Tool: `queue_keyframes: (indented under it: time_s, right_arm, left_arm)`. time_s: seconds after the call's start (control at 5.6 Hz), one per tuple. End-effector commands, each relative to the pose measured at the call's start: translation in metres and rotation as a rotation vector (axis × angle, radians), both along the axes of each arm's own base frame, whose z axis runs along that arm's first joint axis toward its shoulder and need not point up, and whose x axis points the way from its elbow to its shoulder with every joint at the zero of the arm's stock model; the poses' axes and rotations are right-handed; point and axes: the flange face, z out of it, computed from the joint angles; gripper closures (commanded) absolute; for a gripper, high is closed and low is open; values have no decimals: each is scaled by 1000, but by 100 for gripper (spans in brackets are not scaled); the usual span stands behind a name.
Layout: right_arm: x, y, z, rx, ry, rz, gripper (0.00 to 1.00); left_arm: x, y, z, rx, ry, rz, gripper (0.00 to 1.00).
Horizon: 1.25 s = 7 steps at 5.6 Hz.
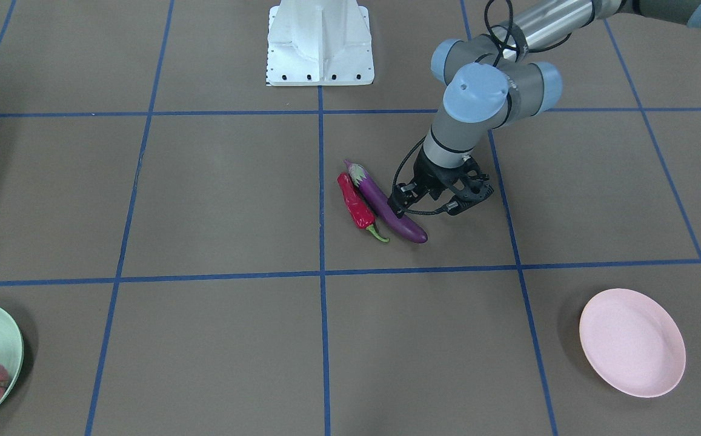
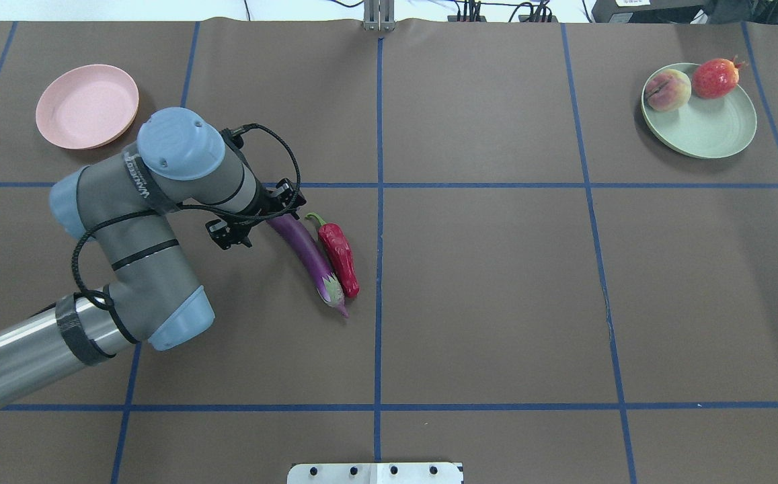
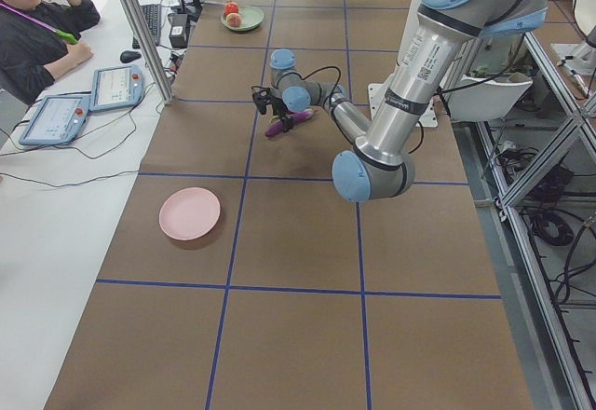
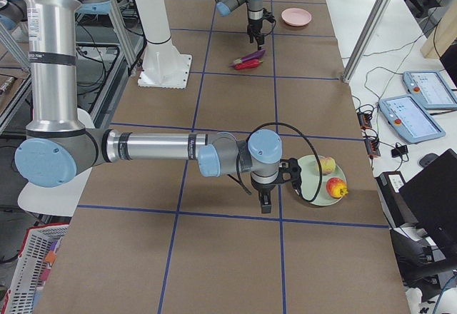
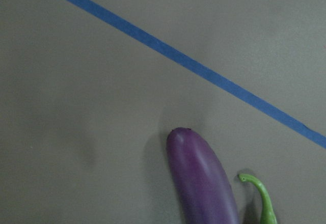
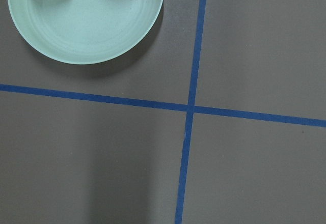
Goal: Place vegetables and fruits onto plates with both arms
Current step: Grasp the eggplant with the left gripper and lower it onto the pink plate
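Fruit is done: the green plate (image 2: 711, 134), upper right of the overhead view, holds peach (image 2: 666, 90) and pomegranate (image 2: 715, 78). The pink plate (image 2: 86, 106), upper left, is bare, so eggplant (image 2: 304, 252) and chili (image 2: 339, 254) are left, touching side by side mid-frame. My left claw (image 1: 428, 203) looks spread, low at the eggplant's rounded end, with the chili on the far side. My right claw (image 4: 265, 201) hangs near the green plate; whether it is spread or pressed together I cannot tell

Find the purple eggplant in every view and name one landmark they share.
Front-facing: eggplant right of centre.
Overhead: eggplant left of centre.
Exterior left: eggplant upper middle.
Exterior right: eggplant top centre.
Left wrist: eggplant bottom edge.
Right wrist: not shown.
Landmark: red chili lying alongside it.
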Motion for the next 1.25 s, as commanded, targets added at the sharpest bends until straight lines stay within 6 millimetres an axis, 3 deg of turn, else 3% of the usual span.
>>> queue_keyframes:
  time_s: [0.0,0.36,0.54,0.71,0.89,1.07]
  right_arm:
    - [0,0,1,0,5,1,1]
    - [0,-1,0,1,9,0,1]
    - [0,-1,0,1,11,1,1]
    - [0,-2,-1,4,11,1,1]
    - [0,-2,-1,3,11,1,1]
    - [0,-1,0,3,11,1,1]
  left_arm:
    - [30,-11,2,-46,-36,-40,34]
    - [36,-4,9,-50,-59,-29,42]
    - [36,-4,7,-55,-73,-23,94]
    - [30,-6,-3,-6,-64,4,100]
    - [2,-29,-7,48,-67,14,100]
    - [-27,-54,0,213,-118,129,100]
